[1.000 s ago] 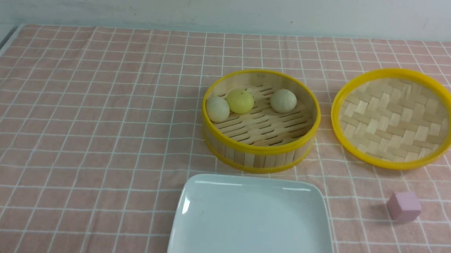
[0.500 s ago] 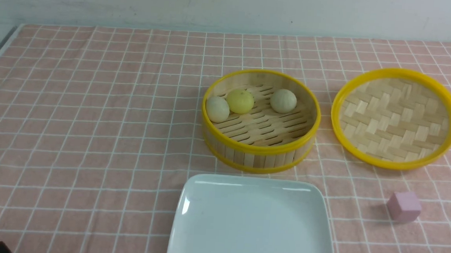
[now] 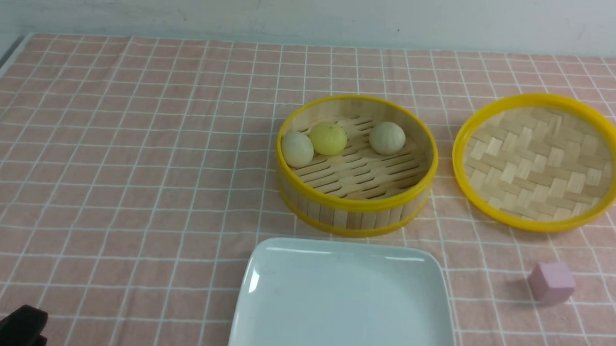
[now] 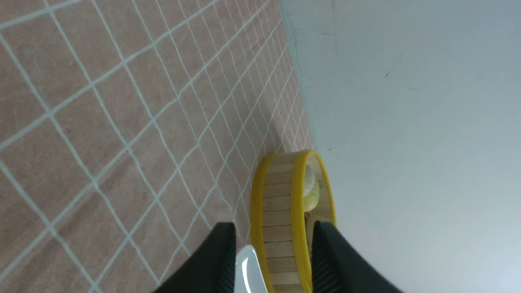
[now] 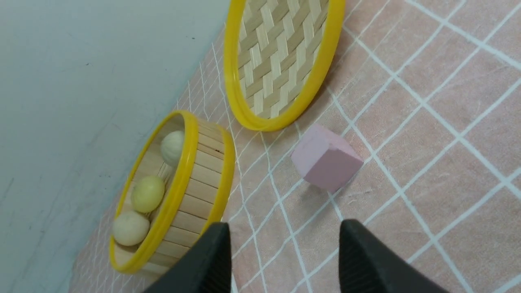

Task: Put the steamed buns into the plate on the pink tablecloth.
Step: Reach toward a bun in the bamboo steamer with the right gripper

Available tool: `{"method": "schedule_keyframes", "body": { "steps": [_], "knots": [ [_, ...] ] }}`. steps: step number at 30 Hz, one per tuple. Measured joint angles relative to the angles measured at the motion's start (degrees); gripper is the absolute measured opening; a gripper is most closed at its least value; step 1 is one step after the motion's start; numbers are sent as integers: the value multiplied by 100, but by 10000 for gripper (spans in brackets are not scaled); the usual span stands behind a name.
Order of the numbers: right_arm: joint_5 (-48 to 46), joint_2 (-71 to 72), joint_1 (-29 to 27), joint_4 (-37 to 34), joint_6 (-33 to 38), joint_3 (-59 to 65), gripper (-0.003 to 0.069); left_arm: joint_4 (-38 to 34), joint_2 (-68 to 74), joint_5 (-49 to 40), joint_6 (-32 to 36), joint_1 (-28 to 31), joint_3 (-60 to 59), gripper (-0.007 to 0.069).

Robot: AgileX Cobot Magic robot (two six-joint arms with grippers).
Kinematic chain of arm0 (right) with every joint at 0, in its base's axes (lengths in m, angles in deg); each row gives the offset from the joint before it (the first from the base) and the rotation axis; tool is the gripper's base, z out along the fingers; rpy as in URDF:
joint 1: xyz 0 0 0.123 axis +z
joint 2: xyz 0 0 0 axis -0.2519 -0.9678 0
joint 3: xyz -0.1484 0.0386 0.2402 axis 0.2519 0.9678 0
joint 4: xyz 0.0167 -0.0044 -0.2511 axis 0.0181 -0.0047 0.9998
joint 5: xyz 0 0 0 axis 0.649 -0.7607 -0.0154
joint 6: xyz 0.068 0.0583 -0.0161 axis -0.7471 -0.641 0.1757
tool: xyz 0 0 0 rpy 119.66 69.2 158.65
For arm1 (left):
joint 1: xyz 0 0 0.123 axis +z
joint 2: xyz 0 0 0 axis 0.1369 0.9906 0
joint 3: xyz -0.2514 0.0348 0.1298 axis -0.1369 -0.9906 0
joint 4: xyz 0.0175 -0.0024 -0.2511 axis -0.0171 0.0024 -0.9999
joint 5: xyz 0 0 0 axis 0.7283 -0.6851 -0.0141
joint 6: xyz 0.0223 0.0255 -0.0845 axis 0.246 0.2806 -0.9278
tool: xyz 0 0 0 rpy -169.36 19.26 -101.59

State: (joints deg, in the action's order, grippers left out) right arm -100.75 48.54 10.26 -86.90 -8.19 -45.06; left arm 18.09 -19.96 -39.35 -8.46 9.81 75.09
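Observation:
Three steamed buns lie in the yellow-rimmed bamboo steamer (image 3: 354,205): a pale one (image 3: 297,149) at its left wall, a yellow one (image 3: 328,138) beside it, and another pale one (image 3: 386,137) further right. The white plate (image 3: 259,277) sits empty on the pink tablecloth (image 3: 127,156), just in front of the steamer. My left gripper (image 3: 15,331) shows only as a black tip at the bottom left corner; in its wrist view (image 4: 272,228) it is open and empty, far from the steamer (image 4: 276,211). My right gripper (image 5: 285,228) is open and empty above the cloth, out of the front view.
The woven bamboo lid (image 3: 540,160) lies upside down to the right of the steamer. A small pink cube (image 3: 551,282) sits in front of the lid, also in the right wrist view (image 5: 325,162). A white wall borders the far edge.
My left gripper has risen further into the bottom left corner of the front view. The buns, steamer, plate, lid and cube have not moved.

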Motion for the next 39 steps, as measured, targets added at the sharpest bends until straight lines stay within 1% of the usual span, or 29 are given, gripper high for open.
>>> {"method": "schedule_keyframes", "body": {
  "steps": [3, 4, 6, 7, 9, 10, 11, 12, 13, 14, 16, 17, 19, 20, 22, 23, 25, 26, 27, 28, 29, 30, 33, 34, 39],
  "knots": [
    [0, 0, 0, -1, 0, 0, 369, 0, 0, 64, 27, 0, 0, 283],
    [0, 0, 0, -64, 0, 0, 360, -11, 0, 78, 94, 0, 0, 267],
    [-25, 0, 0, -209, 62, -41, 316, -33, 0, 39, 299, 0, 55, 218],
    [-55, 0, 0, -224, 166, -123, 284, -33, 0, -28, 465, 0, 152, 184],
    [-60, -38, 0, -187, 655, -566, 166, -27, 0, -203, 964, 0, 634, 103],
    [-40, -123, 0, -85, 1081, -970, 81, 23, 0, -274, 1271, 0, 1032, 62],
    [-41, -273, 0, 32, 1387, -1276, 38, 100, 55, -344, 1592, 0, 1321, 34],
    [-101, -497, 0, 217, 1750, -1679, 4, 198, 154, -456, 1833, 0, 1618, 20],
    [-123, -497, 0, 257, 1820, -1763, 1, 225, 187, -492, 1888, 0, 1690, 17],
    [-493, -992, 0, 619, 2267, -2429, -8, 556, 597, -991, 2273, 0, 2326, 3],
    [-1260, -1803, 0, 1072, 2557, -3126, -9, 979, 1175, -1808, 2469, 0, 2874, 1],
    [-1688, -2165, 0, 1323, 2593, -3395, -9, 1179, 1463, -2252, 2513, 0, 3078, 1],
    [-2831, -3024, 0, 1699, 2557, -3919, -9, 1609, 2146, -3328, 2571, 0, 3461, 1],
    [-3343, -3692, 0, 1847, 2523, -4093, -9, 1885, 2663, -3861, 2595, 0, 3604, 1],
    [-3997, -4505, 23, 1810, 2517, -4292, -9, 2087, 3253, -4344, 2693, 0, 3719, 1],
    [-4119, -4926, 83, 1638, 2677, -4344, -9, 2114, 3526, -4452, 2794, 0, 3744, 1],
    [-4128, -5641, 299, 1121, 3322, -4434, -6, 2062, 3912, -4457, 3051, 0, 3776, 1],
    [-4128, -5715, 330, 1052, 3322, -4434, -6, 2049, 3946, -4457, 3082, 0, 3776, 1],
    [-4062, -6248, 589, 591, 3906, -4575, 1, 1924, 4151, -4370, 3309, 0, 3781, 1],
    [-4039, -6399, 673, 475, 4026, -4630, 4, 1880, 4201, -4333, 3372, 0, 3786, 1],
    [-3944, -7159, 1069, 141, 4391, -4978, 18, 1677, 4365, -4244, 3587, 0, 3787, 1],
    [-3897, -7464, 1288, 90, 4460, -5191, 26, 1584, 4425, -4186, 3648, 0, 3787, 1],
    [-3800, -8464, 1751, 296, 4433, -6103, 68, 1456, 4506, -4093, 3706, 0, 3787, 1],
    [-3795, -8921, 1969, 574, 4227, -6710, 97, 1445, 4530, -4065, 3712, 0, 3787, 1],
    [-4219, -10488, 2437, 1587, 3272, -8869, 196, 1445, 4534, -4007, 3714, 0, 3787, 1]
  ]
}}
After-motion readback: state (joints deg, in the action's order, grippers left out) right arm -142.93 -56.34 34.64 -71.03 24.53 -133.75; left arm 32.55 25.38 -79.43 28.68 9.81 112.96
